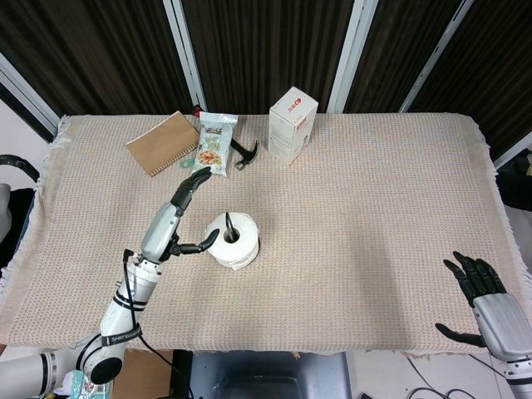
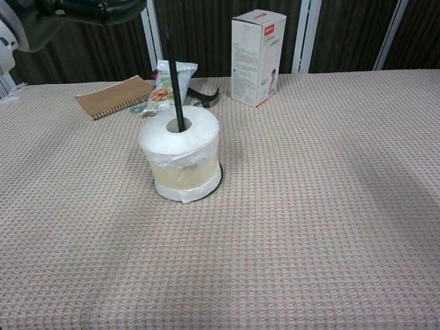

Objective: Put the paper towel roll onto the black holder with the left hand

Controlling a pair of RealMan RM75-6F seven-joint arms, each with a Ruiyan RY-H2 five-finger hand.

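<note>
The white paper towel roll (image 1: 232, 239) (image 2: 181, 155) sits at the bottom of the black holder, whose upright rod (image 2: 173, 75) (image 1: 229, 224) passes through its core. Only a sliver of the holder's ring base (image 2: 218, 180) shows under the roll. My left hand (image 1: 184, 218) hangs just left of the roll with fingers spread, holding nothing; its thumb reaches toward the roll's side. In the chest view its dark fingers (image 2: 96, 8) and part of its pale hand and wrist show at the top left. My right hand (image 1: 478, 291) hovers open at the table's near right corner.
Along the far side lie a brown notebook (image 1: 162, 143), a snack packet (image 1: 214, 143), a dark tool (image 1: 243, 153) and a white carton (image 1: 292, 125). A beige woven cloth (image 1: 374, 208) covers the table.
</note>
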